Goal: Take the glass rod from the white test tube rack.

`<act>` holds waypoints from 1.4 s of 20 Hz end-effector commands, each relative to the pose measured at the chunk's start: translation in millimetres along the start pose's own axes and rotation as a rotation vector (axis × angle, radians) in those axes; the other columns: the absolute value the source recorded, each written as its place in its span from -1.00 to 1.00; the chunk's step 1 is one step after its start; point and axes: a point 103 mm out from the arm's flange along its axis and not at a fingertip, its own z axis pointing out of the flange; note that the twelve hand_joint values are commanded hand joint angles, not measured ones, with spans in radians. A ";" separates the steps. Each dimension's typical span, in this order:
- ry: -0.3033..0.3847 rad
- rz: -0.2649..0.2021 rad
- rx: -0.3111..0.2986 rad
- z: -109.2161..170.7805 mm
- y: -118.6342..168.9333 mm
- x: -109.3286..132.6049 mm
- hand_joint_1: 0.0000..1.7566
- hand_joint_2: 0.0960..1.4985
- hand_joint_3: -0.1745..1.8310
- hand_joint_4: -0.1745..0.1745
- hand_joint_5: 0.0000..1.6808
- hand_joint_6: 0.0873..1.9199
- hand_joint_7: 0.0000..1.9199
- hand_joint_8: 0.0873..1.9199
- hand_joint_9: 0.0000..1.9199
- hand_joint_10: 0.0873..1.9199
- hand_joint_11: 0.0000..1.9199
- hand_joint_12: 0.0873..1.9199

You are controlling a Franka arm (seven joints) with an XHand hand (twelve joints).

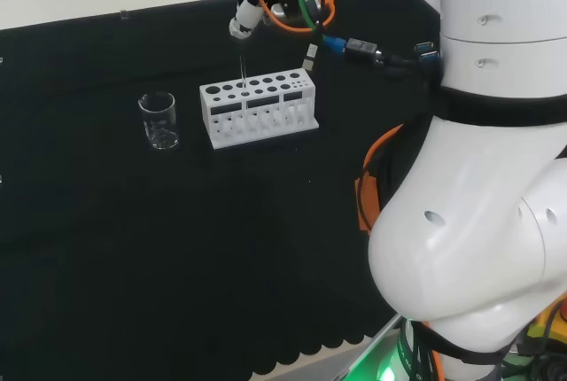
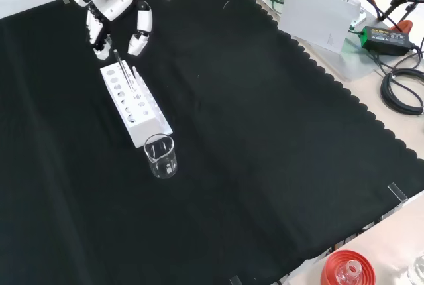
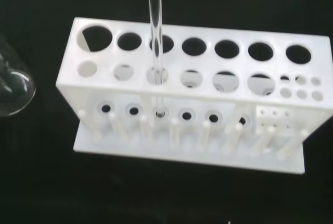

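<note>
The white test tube rack (image 1: 258, 109) stands on the black cloth, also seen in the front view (image 2: 136, 106) and close up in the wrist view (image 3: 192, 99). A clear glass rod (image 3: 155, 36) stands upright in a hole of its front row, its lower end down at the rack's base. The thin rod (image 1: 242, 75) rises from the rack's left part in the head view and leans slightly in the front view (image 2: 124, 73). The hand (image 2: 109, 6) hovers just above the rack, its fingers (image 2: 140, 33) hanging down fairly straight on either side of the rod's top, apart from each other.
A small clear glass beaker (image 1: 159, 120) stands left of the rack in the head view, just in front of the rack's end in the front view (image 2: 161, 156). A red ribbed stand (image 2: 346, 268) sits at the cloth's near edge. The arm's white links (image 1: 478, 177) rise at the right.
</note>
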 end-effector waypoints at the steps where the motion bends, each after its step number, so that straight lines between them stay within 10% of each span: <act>1: 0.000 0.008 -0.009 6.1 26.9 20.8 -0.12 0.06 -0.29 -0.71 -0.37 -0.07 -0.36 -0.19 -0.15 -0.28 -0.21 0.29; 12: 0.016 -0.047 -0.020 8.9 28.7 20.6 -0.09 0.05 -0.27 -0.73 -0.35 -0.05 -0.32 -0.20 -0.08 -0.31 -0.14 0.27; 19: -0.023 -0.090 -0.191 2.9 26.4 24.2 0.36 0.20 -0.48 -1.00 0.03 0.05 0.11 -0.12 0.42 -0.54 0.55 -0.19; 28: -0.025 -0.138 -0.359 -19.0 11.5 41.2 0.47 -0.08 -0.16 -1.00 0.20 0.00 0.21 0.00 0.66 -0.42 0.65 -0.32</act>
